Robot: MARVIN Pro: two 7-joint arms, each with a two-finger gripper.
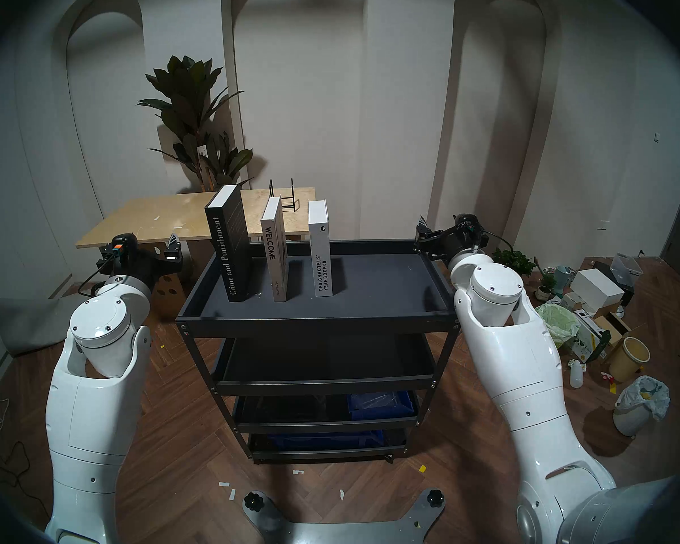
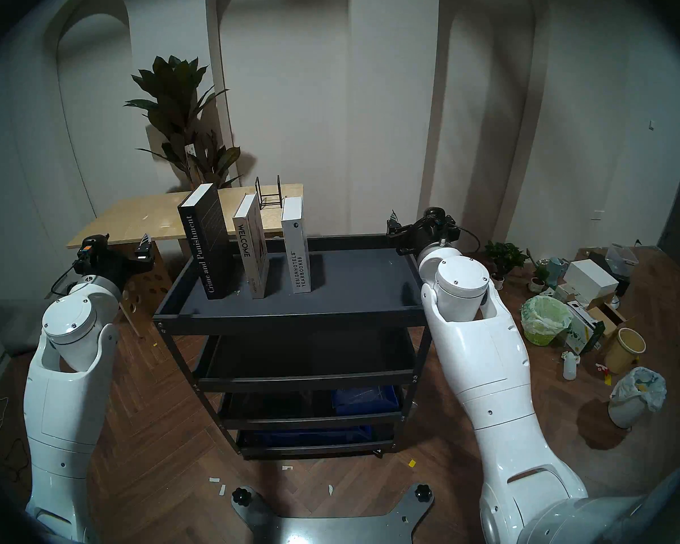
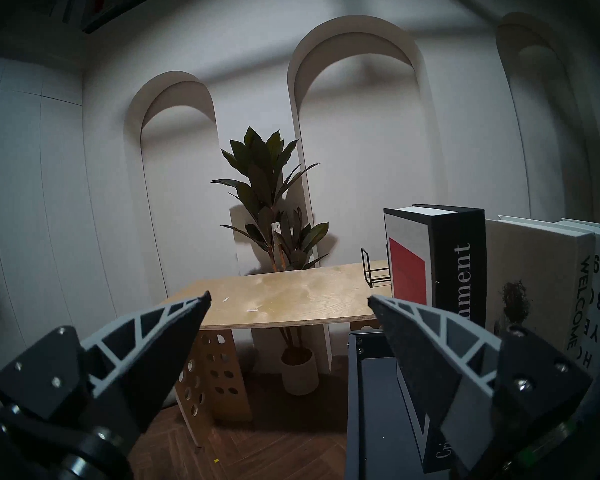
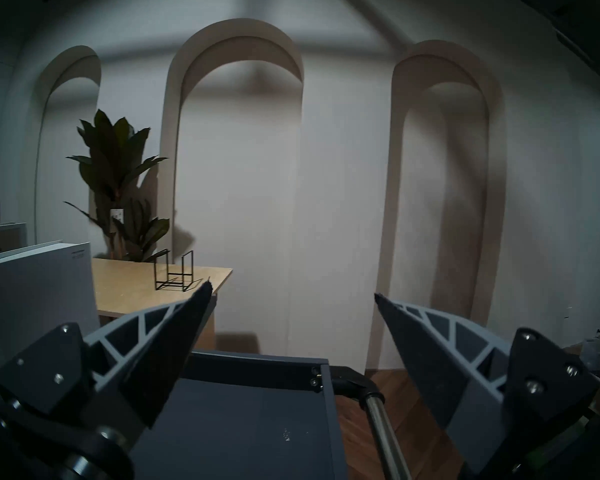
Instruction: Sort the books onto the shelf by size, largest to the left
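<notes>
Three books stand upright on the dark grey top tray of the black cart, spines toward me. From left to right they are the tall black "Crime and Punishment", the thin grey-white "WELCOME" and the shorter white "DESIGN HOTELS YEARBOOK 09". My left gripper is open and empty, just outside the tray's left rim; its wrist view shows the black book at the right. My right gripper is open and empty over the tray's far right corner, which its wrist view also shows.
A pale plywood table with a small black wire rack stands behind the cart, and a potted plant behind that. The cart's steel handle is on its right side. Boxes, bins and bags lie on the floor at the right.
</notes>
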